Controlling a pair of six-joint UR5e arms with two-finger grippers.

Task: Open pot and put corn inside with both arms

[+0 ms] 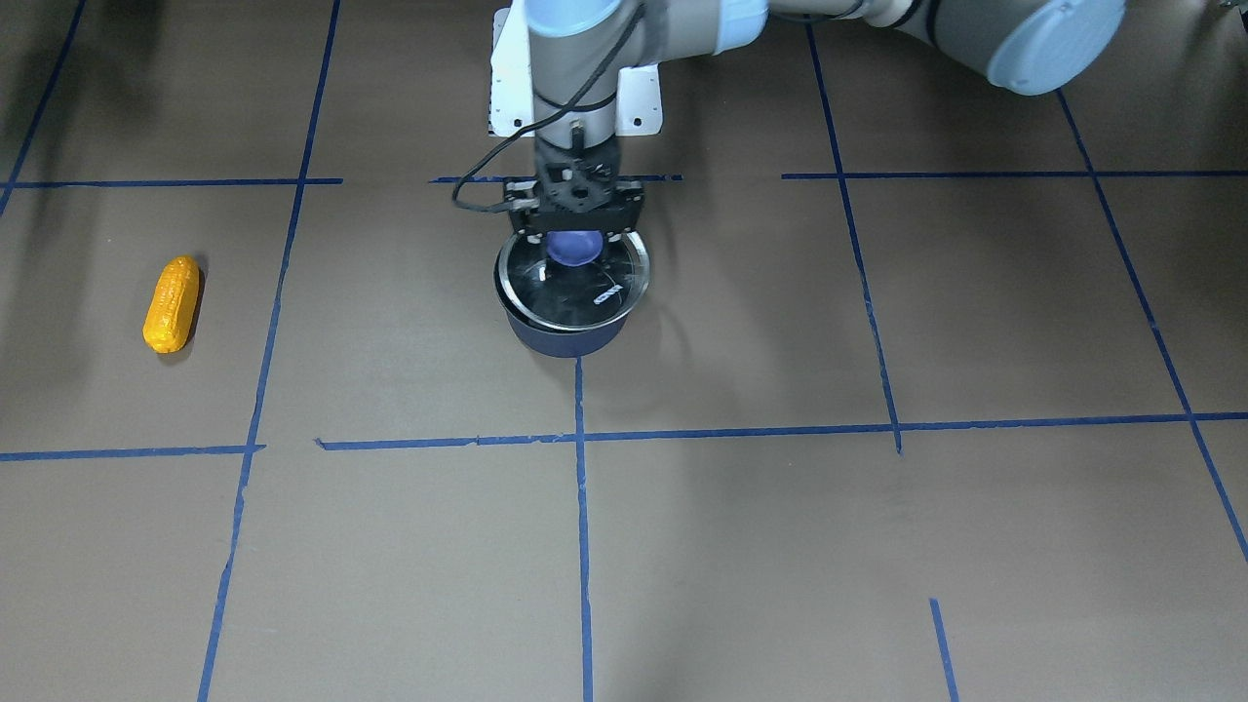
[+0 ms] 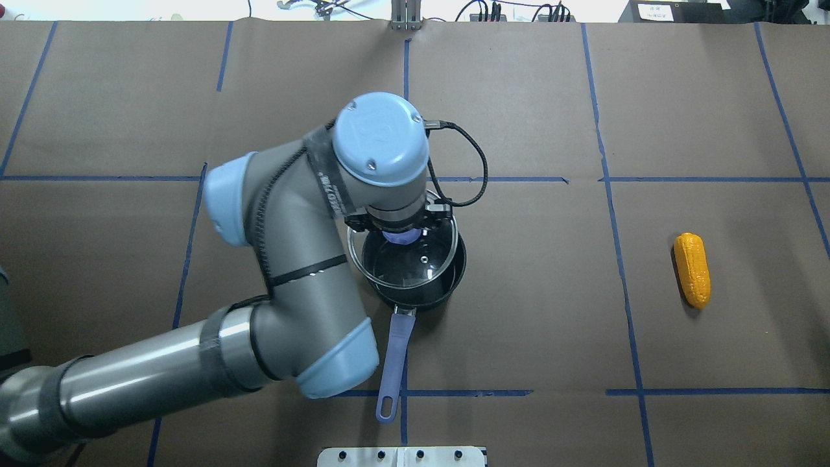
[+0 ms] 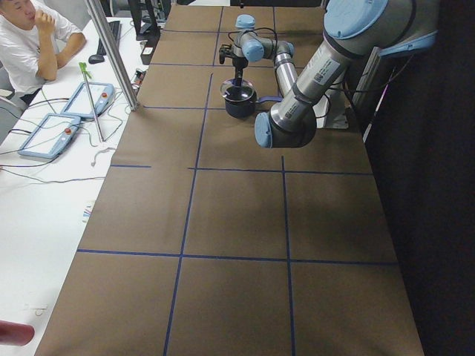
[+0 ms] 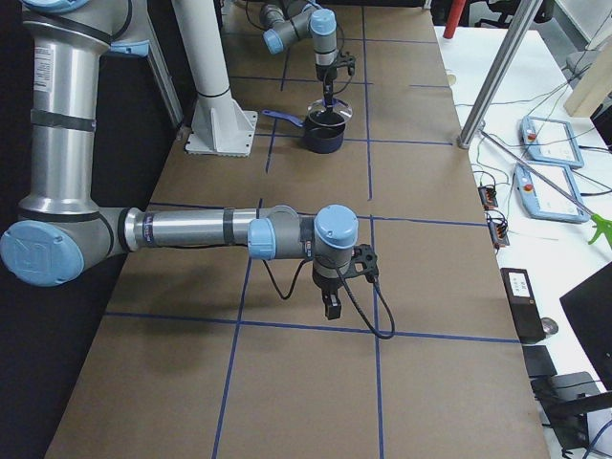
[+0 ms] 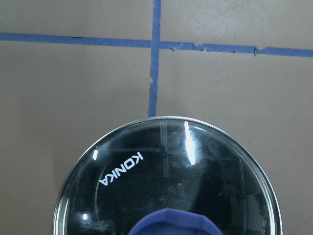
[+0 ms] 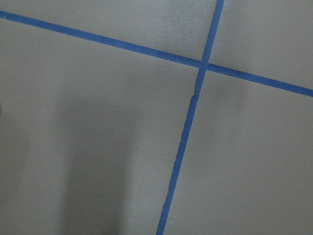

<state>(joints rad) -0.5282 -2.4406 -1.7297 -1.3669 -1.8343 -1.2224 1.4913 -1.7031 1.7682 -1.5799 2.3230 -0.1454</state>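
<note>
The navy pot (image 2: 449,283) stands at mid-table, its purple-blue handle (image 2: 395,353) pointing toward the robot's base. My left gripper (image 1: 573,234) is shut on the blue knob (image 1: 573,248) of the glass lid (image 1: 575,292). It holds the lid slightly above the pot (image 1: 565,339) and off-centre. The left wrist view shows the lid (image 5: 166,166) and knob (image 5: 171,223) close below. The corn (image 2: 692,270) lies alone on the table, far to my right, also seen in the front view (image 1: 172,303). My right gripper (image 4: 332,308) hangs over bare table; I cannot tell whether it is open or shut.
Blue tape lines (image 2: 613,214) grid the brown table. The white base block (image 2: 402,456) sits at the near edge. An operator (image 3: 30,37) sits at a white side table with control pendants (image 4: 550,143).
</note>
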